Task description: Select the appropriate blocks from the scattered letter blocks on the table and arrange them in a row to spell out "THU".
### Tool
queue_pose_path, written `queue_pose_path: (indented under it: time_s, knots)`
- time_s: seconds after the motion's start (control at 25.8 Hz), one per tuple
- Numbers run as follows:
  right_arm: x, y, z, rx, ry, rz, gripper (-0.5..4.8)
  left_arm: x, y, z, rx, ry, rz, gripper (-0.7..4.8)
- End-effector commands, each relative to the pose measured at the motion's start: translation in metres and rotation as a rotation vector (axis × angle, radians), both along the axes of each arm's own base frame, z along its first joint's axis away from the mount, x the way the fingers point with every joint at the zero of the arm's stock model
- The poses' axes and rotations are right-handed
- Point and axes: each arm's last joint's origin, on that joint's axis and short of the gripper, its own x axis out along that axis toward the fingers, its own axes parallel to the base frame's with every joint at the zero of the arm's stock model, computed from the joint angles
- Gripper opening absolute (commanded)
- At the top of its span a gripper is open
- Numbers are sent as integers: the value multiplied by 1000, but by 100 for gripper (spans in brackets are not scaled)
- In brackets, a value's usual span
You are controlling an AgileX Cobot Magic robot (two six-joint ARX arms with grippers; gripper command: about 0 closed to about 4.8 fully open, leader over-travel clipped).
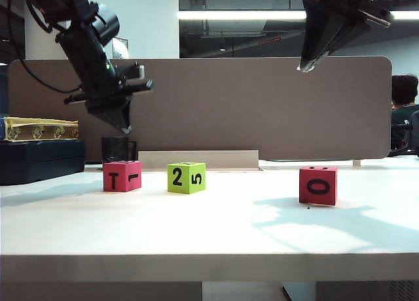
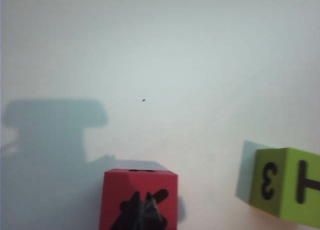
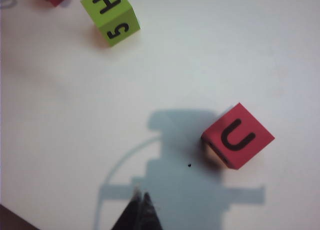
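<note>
Left gripper: raised above table, fingertips pressed together, holding nothing. In the exterior view, positioned at 12 o'clock from red T block, well clear of it. In the left wrist view, closed tips seen over that red block, with green block to one side showing 3 and a side-on T-like mark.

Right gripper: high at upper right of the exterior view, jaws closed and empty. Positioned at 12 o'clock from red O block, far above it. In the right wrist view, tips hang over bare table, U face of this block upward nearby.

Blocks on table, exterior view: red T block at 9 o'clock from green block, near it; green block showing 2 and 5 toward camera, H on top in the right wrist view. Red O block at 3 o'clock from green block, well apart. Black mug at 12 o'clock from red T block, behind it.
</note>
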Motion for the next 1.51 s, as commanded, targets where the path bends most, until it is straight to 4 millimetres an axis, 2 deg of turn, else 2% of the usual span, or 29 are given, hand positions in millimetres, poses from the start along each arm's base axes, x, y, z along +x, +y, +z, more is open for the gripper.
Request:
queue_pose_path:
  time_s: [0.04, 0.19, 0.47, 0.5, 0.54, 0.66, 0.74, 1.01, 1.09, 1.12, 1.51]
  knots:
    - [-2, -1, 1, 9, 15, -14, -5, 3, -1, -8, 21, 13, -9, -4]
    - [-2, -1, 1, 11, 26, -23, -5, 6, -2, -19, 30, 46, -12, -5]
    - [-2, -1, 1, 10, 30, -23, -5, 6, -1, -20, 39, 55, -9, -3]
    - [-3, -1, 0, 9, 32, -23, -5, 5, -1, -21, 39, 65, -8, 12]
    - [-3, -1, 0, 8, 33, -23, -5, 5, -1, -21, 40, 69, -8, 56]
    - [-4, -2, 0, 3, 45, -23, -5, 4, -1, -22, 39, 78, -4, 214]
    - [-4, -2, -1, 2, 47, -23, -5, 4, -1, -22, 37, 81, -3, 268]
    - [-4, -2, -1, 0, 51, -23, -5, 2, -1, -23, 40, 98, -5, 277]
    - [-4, -2, -1, 0, 51, -23, -5, 1, -1, -24, 43, 113, -5, 342]
    - [-4, -2, -1, -1, 51, -23, -5, 1, -1, -25, 44, 122, -5, 354]
    - [-4, -2, -1, -2, 53, -23, -5, 3, -8, -45, 40, 183, -31, 354]
